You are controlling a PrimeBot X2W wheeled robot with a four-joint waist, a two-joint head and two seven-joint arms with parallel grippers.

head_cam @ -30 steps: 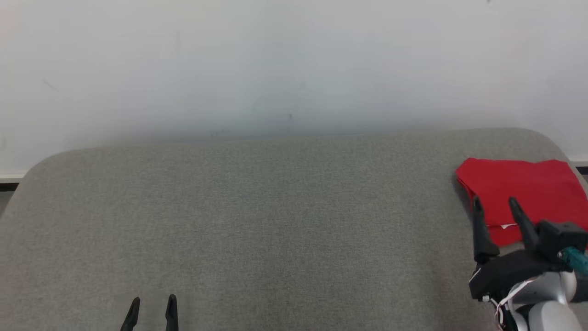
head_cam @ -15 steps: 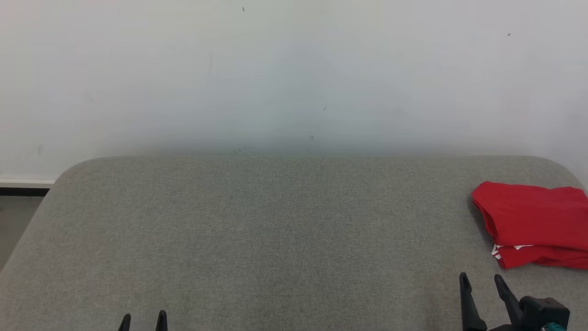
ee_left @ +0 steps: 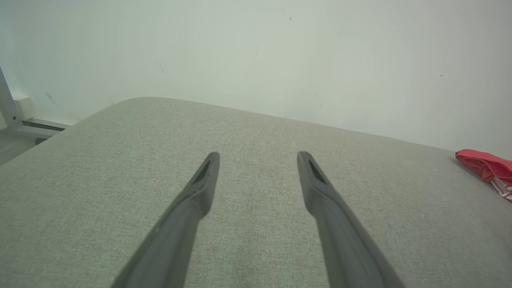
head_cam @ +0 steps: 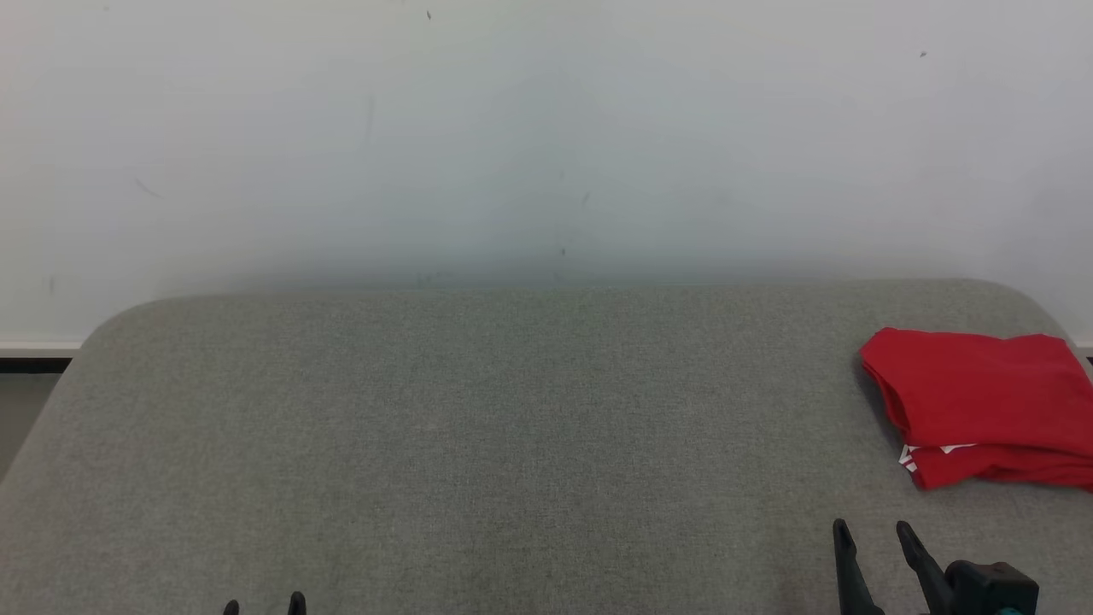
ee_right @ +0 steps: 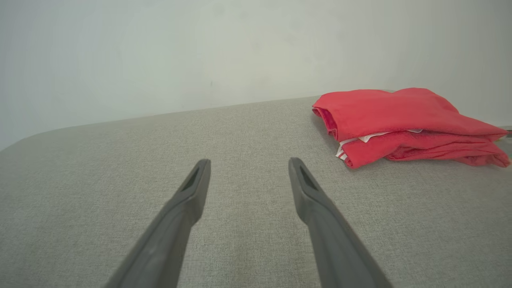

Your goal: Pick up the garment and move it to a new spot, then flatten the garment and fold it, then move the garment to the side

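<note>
Right gripper [head_cam: 873, 525] has backed off the garment [head_cam: 973, 393] — folded at the pad's [head_cam: 512, 427] right edge, task seemingly done — jaws spread and empty, likewise on the left gripper [head_cam: 263, 603].

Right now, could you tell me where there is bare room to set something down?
The grey fabric surface is bare from its left edge across the middle. Only the far right corner, holding the folded red garment, is crowded.

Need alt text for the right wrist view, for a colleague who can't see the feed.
A folded red garment lies on the grey padded surface, ahead and right of the open right gripper, which holds nothing. A pale wall stands behind.
</note>
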